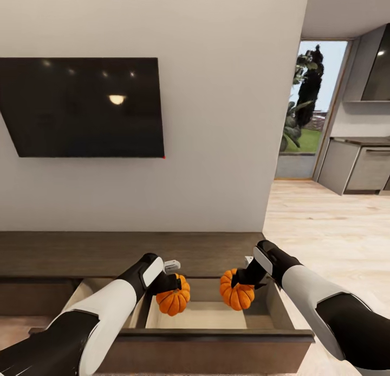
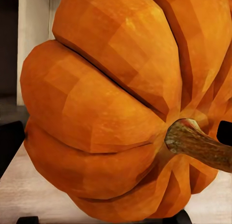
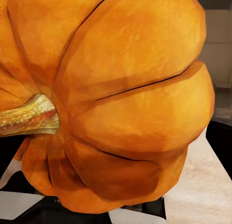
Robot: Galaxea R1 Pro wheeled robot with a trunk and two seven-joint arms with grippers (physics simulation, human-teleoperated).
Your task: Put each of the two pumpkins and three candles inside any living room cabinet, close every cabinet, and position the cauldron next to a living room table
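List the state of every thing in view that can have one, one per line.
Cabinet: one drawer pulled open.
Left pumpkin: held by the left gripper over the open drawer.
Right pumpkin: held by the right gripper over the same drawer.
TV: off, screen dark.

No text, label, brand, number or sign can be read anywhere in these views. The large black wall-mounted television screen (image 1: 86, 106) is blank apart from reflected ceiling lights, and the long, low, dark brown wooden cabinet (image 1: 130, 251) has plain, unmarked surfaces. The two bright orange ribbed pumpkins (image 1: 173, 299) (image 1: 237, 292) carry no markings either.
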